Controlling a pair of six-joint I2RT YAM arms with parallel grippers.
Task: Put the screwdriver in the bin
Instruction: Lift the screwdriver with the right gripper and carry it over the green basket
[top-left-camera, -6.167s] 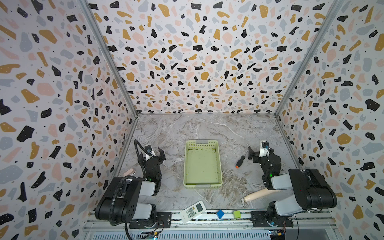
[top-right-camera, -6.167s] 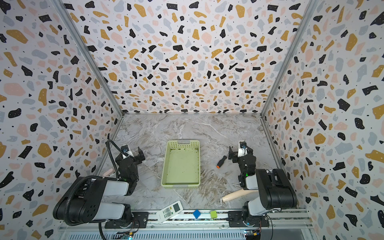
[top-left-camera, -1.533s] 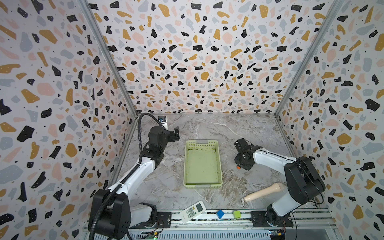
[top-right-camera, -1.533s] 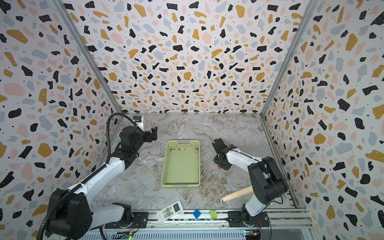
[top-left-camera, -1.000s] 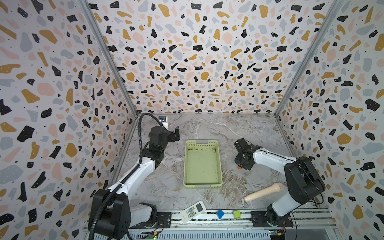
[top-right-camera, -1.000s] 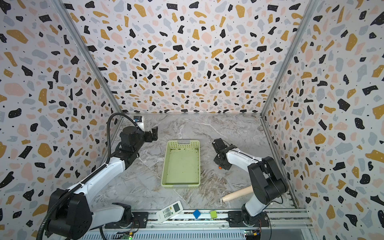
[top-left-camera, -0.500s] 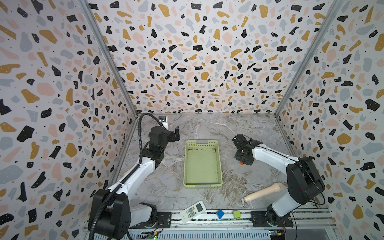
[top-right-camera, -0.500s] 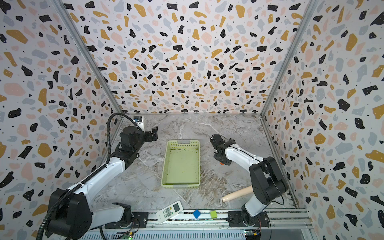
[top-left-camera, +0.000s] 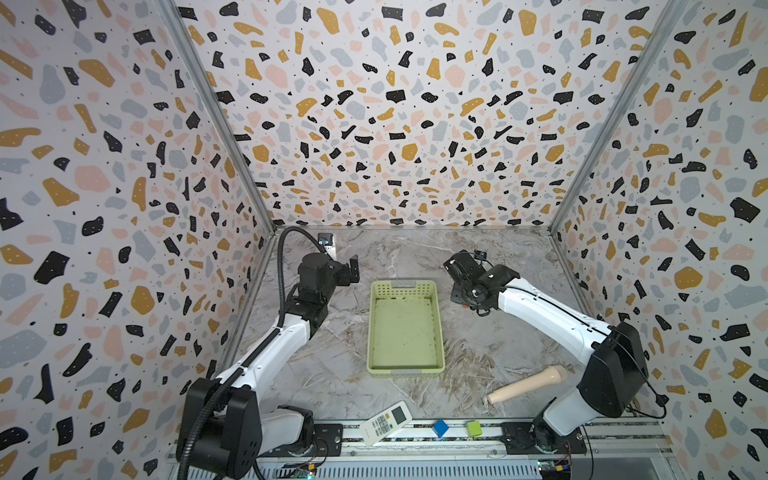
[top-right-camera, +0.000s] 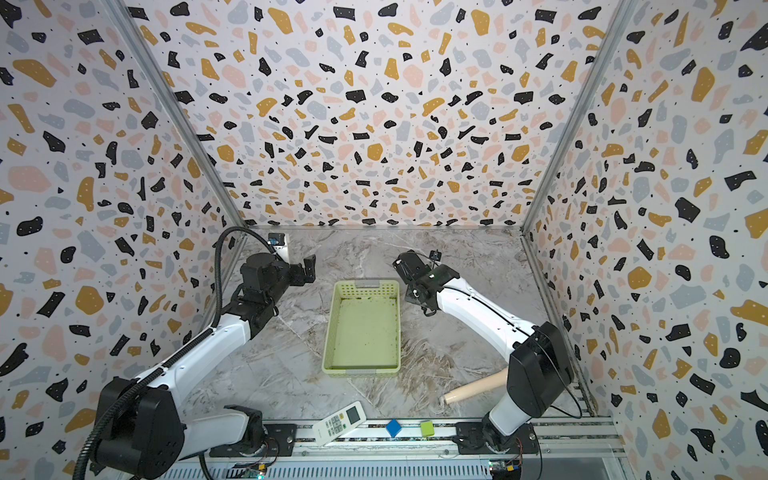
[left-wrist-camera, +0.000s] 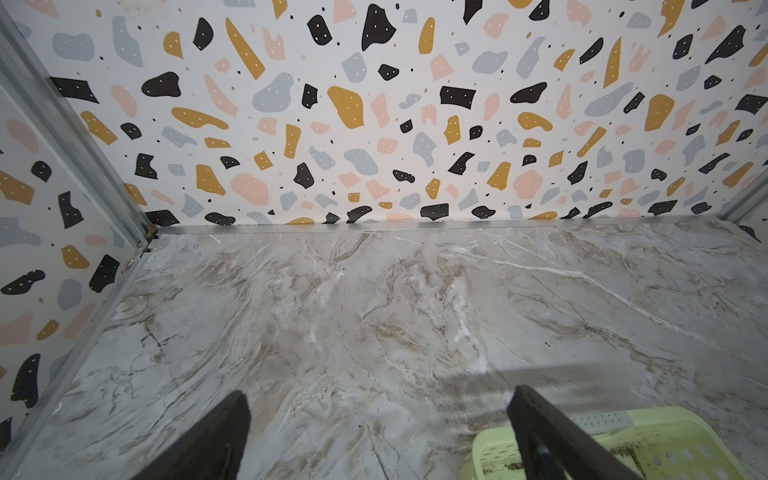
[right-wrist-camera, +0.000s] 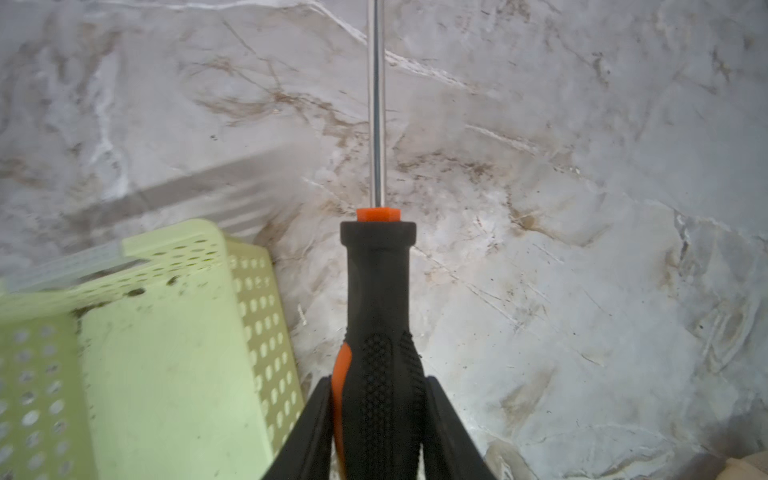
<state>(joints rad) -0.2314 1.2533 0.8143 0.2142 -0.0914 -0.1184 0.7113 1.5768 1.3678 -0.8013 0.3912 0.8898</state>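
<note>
My right gripper (right-wrist-camera: 378, 399) is shut on the screwdriver (right-wrist-camera: 376, 299), gripping its black and orange handle. The thin metal shaft points away over the marble floor. In both top views the right gripper (top-left-camera: 460, 296) (top-right-camera: 412, 297) hangs just right of the bin's far right corner, outside the bin. Only an orange speck of the screwdriver (top-left-camera: 466, 306) shows there. The pale yellow-green bin (top-left-camera: 405, 328) (top-right-camera: 363, 328) lies in the middle with nothing in it; its lattice wall (right-wrist-camera: 257, 316) is beside the handle. My left gripper (top-left-camera: 353, 270) (left-wrist-camera: 379, 392) stands open and holds nothing, left of the bin's far end (left-wrist-camera: 623, 449).
A beige wooden club-shaped handle (top-left-camera: 528, 384) lies at the front right near the right arm's base. A white remote (top-left-camera: 385, 422), a blue cube (top-left-camera: 440, 428) and a green cube (top-left-camera: 473, 428) sit on the front rail. Patterned walls close in three sides.
My right gripper has lifted the screwdriver off the floor and carried it back and a little left, toward the bin's far right corner. The left arm has not moved.
</note>
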